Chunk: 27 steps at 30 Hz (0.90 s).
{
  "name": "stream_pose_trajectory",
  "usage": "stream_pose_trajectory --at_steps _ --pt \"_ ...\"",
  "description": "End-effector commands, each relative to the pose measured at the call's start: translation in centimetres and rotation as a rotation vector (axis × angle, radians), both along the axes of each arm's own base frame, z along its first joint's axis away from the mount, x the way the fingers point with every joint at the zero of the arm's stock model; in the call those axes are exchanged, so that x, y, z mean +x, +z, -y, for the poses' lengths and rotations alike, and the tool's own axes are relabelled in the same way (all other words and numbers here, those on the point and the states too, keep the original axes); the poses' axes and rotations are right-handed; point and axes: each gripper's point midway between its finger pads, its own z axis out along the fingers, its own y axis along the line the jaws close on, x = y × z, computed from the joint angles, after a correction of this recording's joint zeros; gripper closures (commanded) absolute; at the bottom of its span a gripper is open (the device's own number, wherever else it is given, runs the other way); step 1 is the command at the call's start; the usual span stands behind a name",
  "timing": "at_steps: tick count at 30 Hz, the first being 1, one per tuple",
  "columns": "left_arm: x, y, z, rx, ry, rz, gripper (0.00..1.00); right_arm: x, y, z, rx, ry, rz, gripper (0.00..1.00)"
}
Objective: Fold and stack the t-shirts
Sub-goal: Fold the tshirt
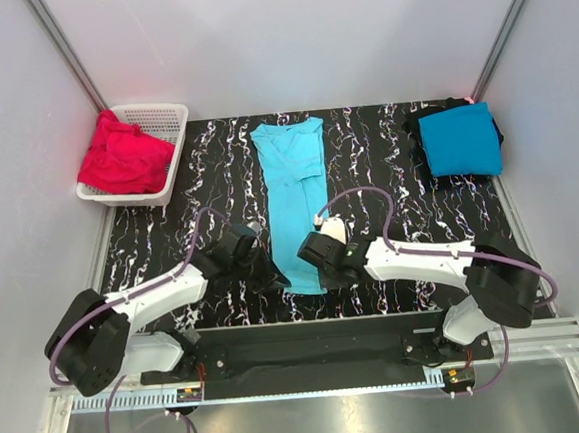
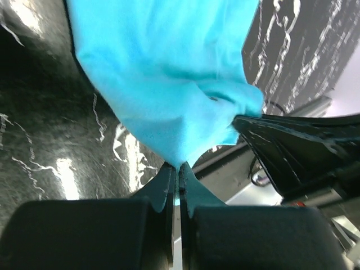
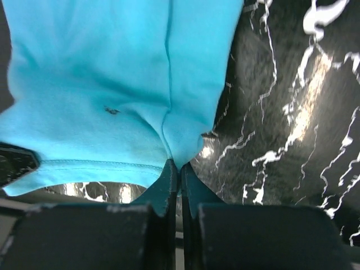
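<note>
Both your claws are clamped on the light turquoise t-shirt point(image 1: 291, 176). The left claw point(image 2: 179, 169) has its tips pinched tight on fabric at the near left corner. The right claw point(image 3: 180, 167) is the same on the near right corner, right by the hem seam. The shirt lies as a long narrow strip down the middle of the tabletop point(image 1: 386, 169), collar at the far end, near end between the two claws. The claws sit close together, the shirt's near edge bunched up into them. The deeper blue t-shirt point(image 1: 461, 140) is folded at the far right, lying on top of the black t-shirt point(image 1: 418, 122). The red t-shirts point(image 1: 124, 157) are heaped in the white basket point(image 1: 166, 114) at the far left, spilling over its rim.
</note>
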Motion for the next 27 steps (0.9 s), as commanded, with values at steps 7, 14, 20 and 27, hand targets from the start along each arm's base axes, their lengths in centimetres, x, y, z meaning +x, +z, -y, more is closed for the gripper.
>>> stream_pose_trajectory --at_steps 7,14,20,27 --pt "3.3 0.7 0.1 0.089 0.042 0.089 1.00 3.5 1.4 -0.1 -0.127 0.045 0.122 1.00" --pt "5.2 1.4 0.0 0.146 0.071 0.128 1.00 5.2 3.6 0.4 -0.120 0.035 0.189 1.00" --pt "7.7 1.9 -1.8 0.305 0.137 0.185 1.00 8.5 5.8 1.7 -0.131 -0.011 0.250 1.00" --pt "13.9 4.4 -3.8 0.436 0.233 0.270 1.00 13.8 8.8 3.0 -0.108 -0.040 0.329 1.00"
